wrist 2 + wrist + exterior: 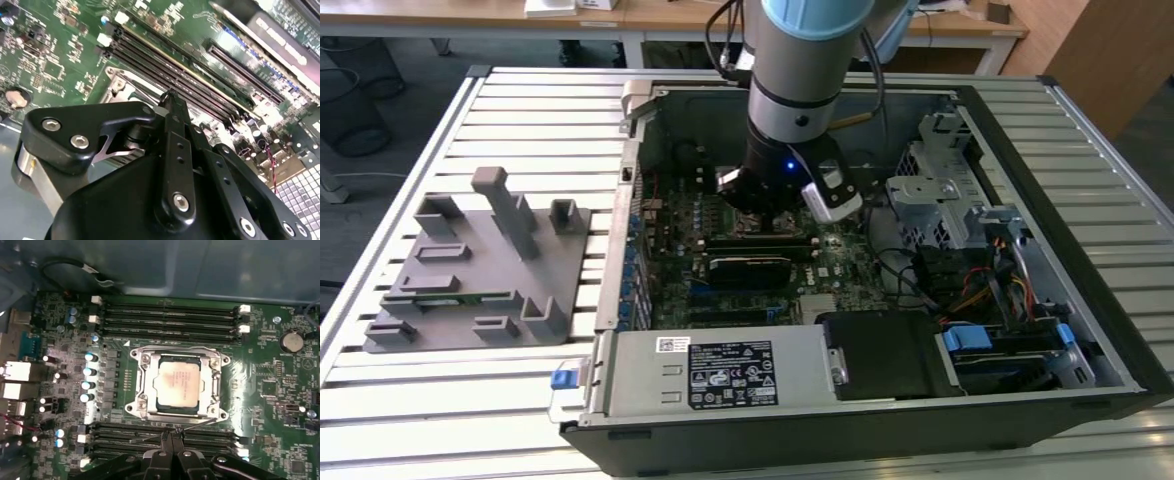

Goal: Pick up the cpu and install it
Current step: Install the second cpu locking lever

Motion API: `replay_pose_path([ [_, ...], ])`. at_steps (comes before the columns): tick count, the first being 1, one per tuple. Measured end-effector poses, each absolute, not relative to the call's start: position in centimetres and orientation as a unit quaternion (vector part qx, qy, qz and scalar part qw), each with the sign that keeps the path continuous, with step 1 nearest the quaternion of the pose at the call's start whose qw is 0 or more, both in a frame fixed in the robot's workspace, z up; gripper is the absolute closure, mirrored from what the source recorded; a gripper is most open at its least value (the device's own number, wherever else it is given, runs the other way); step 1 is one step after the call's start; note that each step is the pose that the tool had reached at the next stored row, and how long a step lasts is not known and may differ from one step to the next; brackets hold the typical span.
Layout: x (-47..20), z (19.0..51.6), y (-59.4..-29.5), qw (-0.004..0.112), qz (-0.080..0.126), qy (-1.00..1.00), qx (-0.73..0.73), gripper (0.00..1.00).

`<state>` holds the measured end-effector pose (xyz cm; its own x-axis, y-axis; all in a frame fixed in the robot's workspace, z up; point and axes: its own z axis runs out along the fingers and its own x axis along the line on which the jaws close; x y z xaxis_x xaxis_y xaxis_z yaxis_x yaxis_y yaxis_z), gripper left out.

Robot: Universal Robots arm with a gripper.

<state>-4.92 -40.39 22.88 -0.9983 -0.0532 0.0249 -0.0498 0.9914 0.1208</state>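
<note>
Grey plastic tray [474, 265] on slatted table [400, 400] at exterior view's left; open computer case [881, 400] to its right, arm [807, 60] reaching inside over motherboard [720, 215]; in first wrist view, cpu [178, 384] seated in socket frame [142, 360], memory slots [170, 315] either side; gripper [170, 436] clenched, holding nothing, just beside socket.

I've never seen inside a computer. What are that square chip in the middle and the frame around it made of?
The cpu looks like metal on top: pale, silvery, matte, with a faint pinkish smudge. The socket frame around it seems bare steel, grey and shiny at its edges. The motherboard looks like green lacquered board.
</note>
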Motion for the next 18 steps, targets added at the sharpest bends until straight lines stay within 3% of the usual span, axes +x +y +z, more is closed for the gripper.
replay_pose_path([
  [18,-6.7,22.2,-40.8,0.014,-0.081,-0.996,0.026,0.89],
])
